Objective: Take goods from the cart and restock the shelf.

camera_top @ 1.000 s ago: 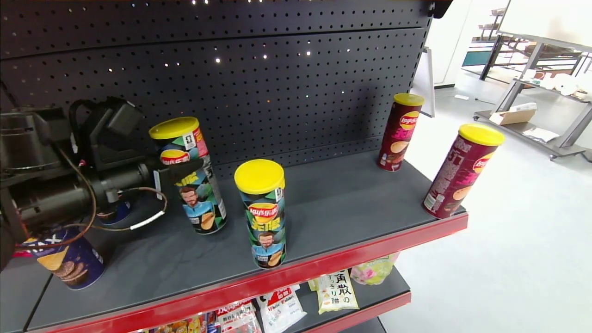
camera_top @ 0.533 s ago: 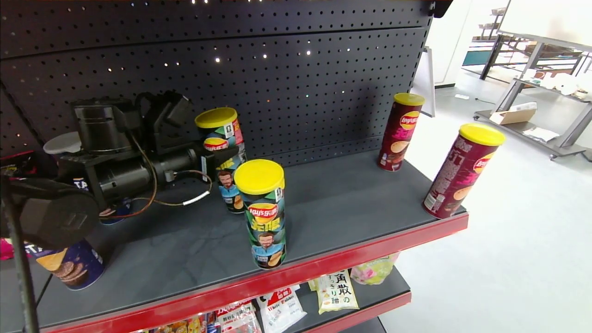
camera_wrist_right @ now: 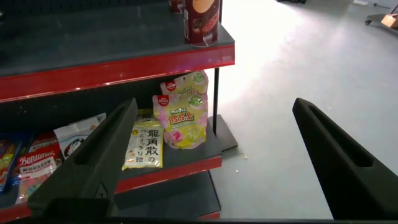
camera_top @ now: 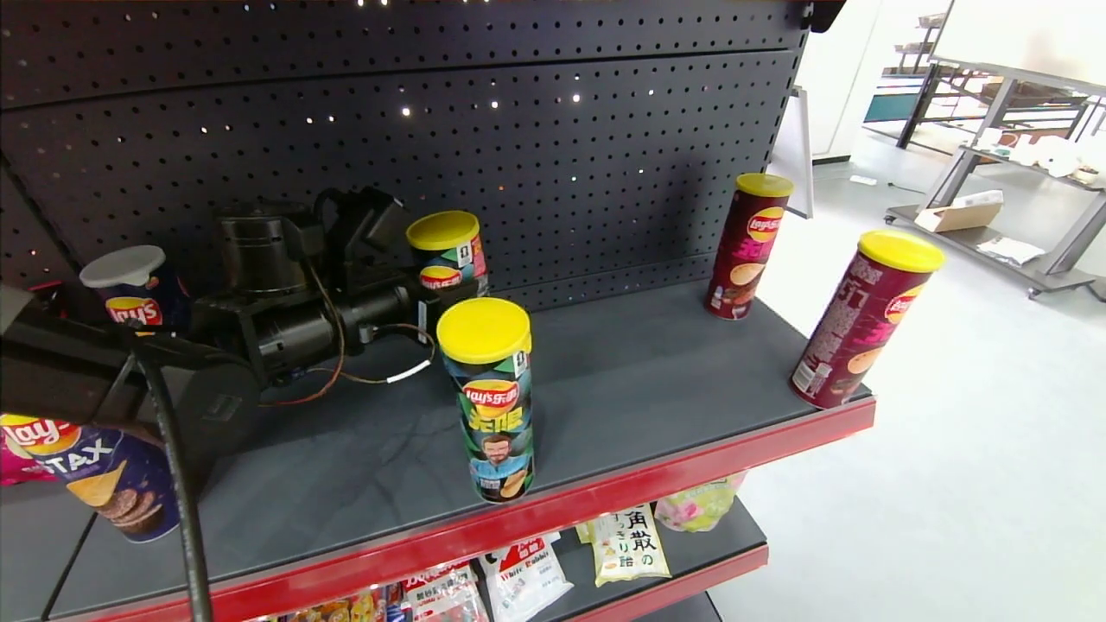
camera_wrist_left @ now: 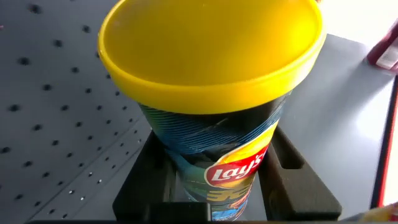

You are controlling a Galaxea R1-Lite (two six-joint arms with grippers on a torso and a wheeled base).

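A chip can with a yellow lid and green-blue label [camera_top: 448, 250] is near the pegboard at the back of the grey shelf [camera_top: 657, 389]. My left gripper [camera_top: 432, 294] is shut on it from the left. In the left wrist view the can [camera_wrist_left: 217, 93] stands upright between the black fingers [camera_wrist_left: 146, 183]. Its base is hidden behind a matching can [camera_top: 488, 397] at the shelf's red front edge. My right gripper [camera_wrist_right: 214, 155] is open and empty, low in front of the lower shelves.
Two maroon cans [camera_top: 747, 246] [camera_top: 864, 320] stand on the shelf's right end, one at the corner. Blue cans [camera_top: 130, 285] [camera_top: 104, 484] stand at the left. Snack bags [camera_wrist_right: 177, 118] lie on the lower shelf. Open board lies between the yellow-lidded and maroon cans.
My left arm has carried the can to the right and toward the pegboard, from the shelf's left part to behind the front can. A blue can at the back left is uncovered.
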